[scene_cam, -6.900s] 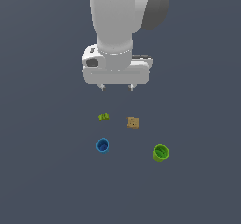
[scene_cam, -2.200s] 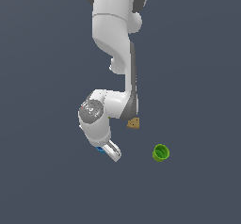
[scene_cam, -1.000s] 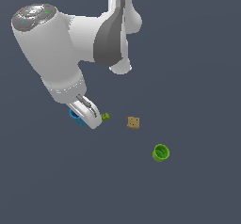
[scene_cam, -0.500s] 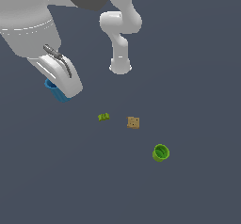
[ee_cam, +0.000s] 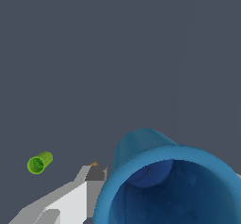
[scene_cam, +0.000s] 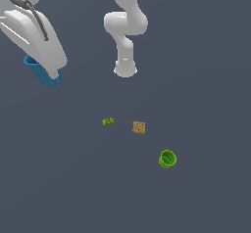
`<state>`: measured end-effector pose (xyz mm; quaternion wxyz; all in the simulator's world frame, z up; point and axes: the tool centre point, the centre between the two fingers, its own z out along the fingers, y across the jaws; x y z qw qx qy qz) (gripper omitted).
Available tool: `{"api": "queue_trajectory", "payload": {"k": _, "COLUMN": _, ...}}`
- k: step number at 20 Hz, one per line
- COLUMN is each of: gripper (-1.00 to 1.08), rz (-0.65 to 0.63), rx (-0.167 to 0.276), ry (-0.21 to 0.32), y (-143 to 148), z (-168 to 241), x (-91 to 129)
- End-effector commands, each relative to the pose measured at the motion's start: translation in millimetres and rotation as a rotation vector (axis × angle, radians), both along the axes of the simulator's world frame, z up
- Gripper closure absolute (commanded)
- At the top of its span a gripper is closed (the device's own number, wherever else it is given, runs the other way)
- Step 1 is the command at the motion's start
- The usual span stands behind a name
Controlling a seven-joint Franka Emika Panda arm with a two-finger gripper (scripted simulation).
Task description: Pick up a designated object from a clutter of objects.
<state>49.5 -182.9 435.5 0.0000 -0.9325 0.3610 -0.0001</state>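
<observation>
Plastic, thin-walled and hollow, the blue cup (scene_cam: 43,73) should weigh next to nothing for us, though we judge its smooth tapered wall slippery and liable to flex under a hard squeeze, so the firm rim is the sensible place to pinch. Our gripper (scene_cam: 45,60) is closed on that wall now, one finger (ee_cam: 70,199) showing beside the rim in the wrist view, and holds the cup tilted high above the floor, well apart from the green cup (scene_cam: 167,159), tan dotted cube (scene_cam: 138,127) and yellow-green piece (scene_cam: 108,122). It is round, bright blue outside, darker inside.
</observation>
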Motion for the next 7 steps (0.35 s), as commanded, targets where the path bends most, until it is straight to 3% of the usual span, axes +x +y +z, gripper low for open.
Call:
{"api": "queue_trajectory", "payload": {"k": 1, "gripper": 1.08, "rz": 0.001, "rx": 0.000, "ry": 0.000, "y": -2.2, "z": 9.2, "x": -0.6}}
{"api": "queue_trajectory", "payload": {"k": 7, "gripper": 1.08, "rz": 0.001, "rx": 0.000, "ry": 0.000, "y": -4.4, "z": 16.6, "x": -0.8}}
